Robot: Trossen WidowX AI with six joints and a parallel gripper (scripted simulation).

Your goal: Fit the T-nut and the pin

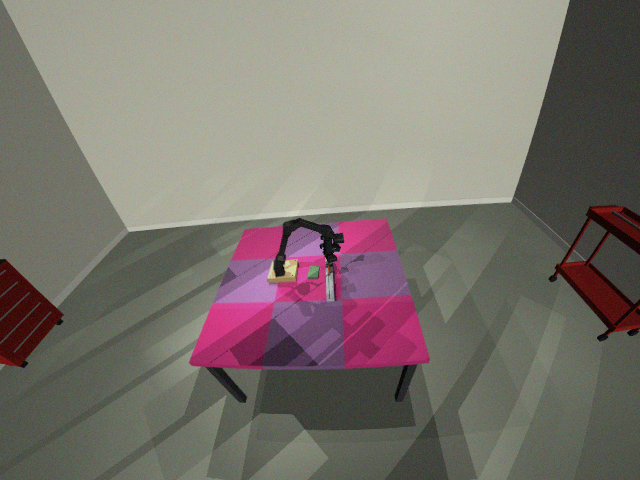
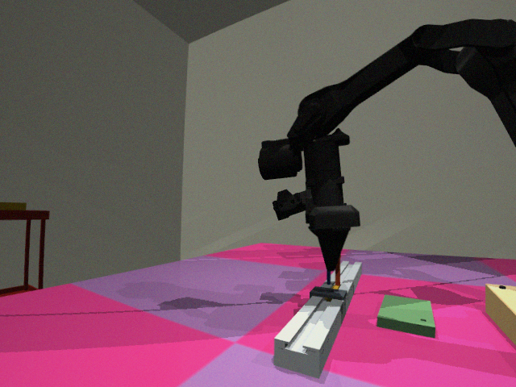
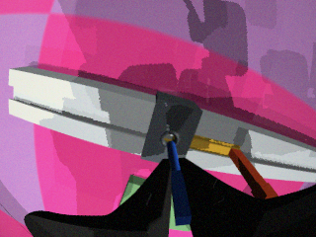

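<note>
My gripper [image 1: 331, 260] [image 2: 330, 270] [image 3: 173, 165] is shut on the blue pin [image 2: 328, 278] [image 3: 179, 190], just above the dark bracket [image 2: 317, 292] [image 3: 179, 114]. The pin's lower end is at the bracket hole; whether it has entered cannot be told. The bracket spans the aluminum rail [image 1: 330, 291] [image 2: 293, 325] [image 3: 84, 99]. The brass T-nut [image 3: 209, 144] lies in the slot, partly under the bracket, and some brass shows on only the handle's side of it. Its orange handle [image 2: 338, 270] [image 3: 252, 174] sticks up beside the fingers, apart from the pin.
The green tray [image 1: 313, 272] [image 2: 406, 310] [image 3: 129, 190] lies beside the rail, on the arm-base side, with no pin on it. A pale yellow block [image 1: 291, 267] [image 2: 497, 304] is farther that way, near the arm's base. The handle stands very close to the fingers.
</note>
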